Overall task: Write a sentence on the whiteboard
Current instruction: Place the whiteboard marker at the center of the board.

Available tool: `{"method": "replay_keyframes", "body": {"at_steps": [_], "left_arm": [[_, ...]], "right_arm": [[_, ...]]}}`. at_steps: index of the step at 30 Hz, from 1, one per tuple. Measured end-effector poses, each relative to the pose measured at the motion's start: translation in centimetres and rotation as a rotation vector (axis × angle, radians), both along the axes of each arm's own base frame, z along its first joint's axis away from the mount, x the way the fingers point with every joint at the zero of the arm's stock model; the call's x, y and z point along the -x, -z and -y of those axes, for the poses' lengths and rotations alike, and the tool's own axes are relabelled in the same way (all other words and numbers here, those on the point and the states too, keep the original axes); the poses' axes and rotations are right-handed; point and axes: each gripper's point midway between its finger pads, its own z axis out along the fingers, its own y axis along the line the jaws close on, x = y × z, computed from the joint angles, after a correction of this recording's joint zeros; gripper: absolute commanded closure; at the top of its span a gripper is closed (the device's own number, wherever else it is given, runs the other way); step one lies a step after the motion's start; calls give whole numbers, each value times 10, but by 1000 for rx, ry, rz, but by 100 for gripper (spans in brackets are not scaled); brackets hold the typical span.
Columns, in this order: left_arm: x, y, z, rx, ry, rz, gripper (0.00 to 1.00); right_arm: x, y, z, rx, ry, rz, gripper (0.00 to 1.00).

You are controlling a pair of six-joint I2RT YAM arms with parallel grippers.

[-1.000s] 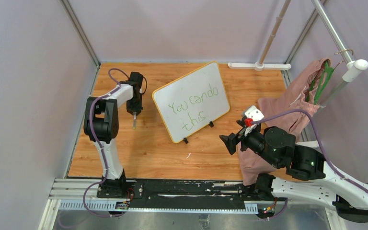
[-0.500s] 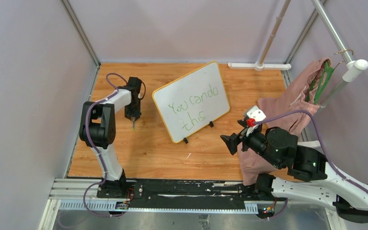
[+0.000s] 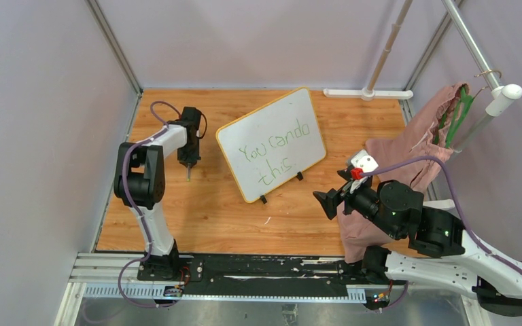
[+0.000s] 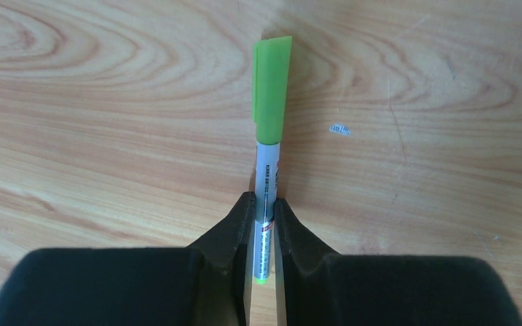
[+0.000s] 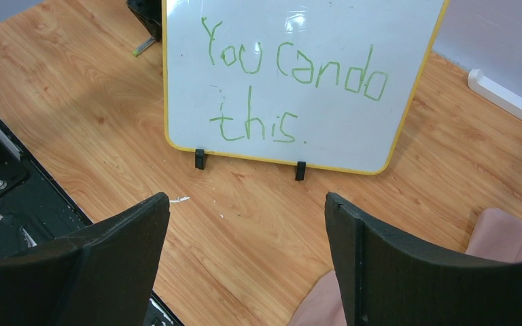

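Observation:
The whiteboard (image 3: 265, 125) stands tilted on two black feet at mid table, yellow-rimmed; the right wrist view shows the whiteboard (image 5: 353, 129) too. The sentence (image 3: 276, 151) in green reads "You can do this" over two lines, and this sentence (image 5: 292, 71) is sharp from the right wrist. Left of the board, my left gripper (image 3: 189, 163) (image 4: 264, 200) is shut on a green-capped marker (image 4: 270, 102), its cap pointing away over the wood. The marker (image 3: 189, 174) pokes out below the fingers. My right gripper (image 3: 325, 202) (image 5: 247, 198) hovers open, empty, facing the board.
A pink cloth (image 3: 408, 153) hangs from a green hanger (image 3: 459, 115) at the right and drapes beside the right arm. A white pole stand (image 3: 368, 94) sits at the back right. Purple walls close in the table, with a black rail (image 3: 265, 268) at the near edge.
The left arm's elbow has shifted a little left and its gripper has edged toward the near side, still with the marker. The right arm has barely moved.

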Motion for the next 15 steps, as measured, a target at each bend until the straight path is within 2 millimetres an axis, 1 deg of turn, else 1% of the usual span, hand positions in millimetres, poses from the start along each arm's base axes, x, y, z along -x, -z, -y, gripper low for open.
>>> {"method": "replay_keyframes", "body": {"at_steps": [3, 9, 12, 14, 15], "left_arm": [[-10, -4, -1, -11, -7, 22, 100], [-33, -8, -1, -15, -15, 59, 99], [-37, -8, -1, -15, -18, 63, 90], [-37, -8, -2, -15, -20, 61, 82], [-37, -8, -3, -15, -21, 62, 79]], "right_arm": [[0, 0, 0, 1, 0, 0, 13], [-2, 3, -2, 15, 3, -4, 13], [-2, 3, -2, 17, 6, -4, 13], [-2, 3, -2, 16, 7, -3, 13], [-2, 3, -2, 16, 8, -3, 13]]}}
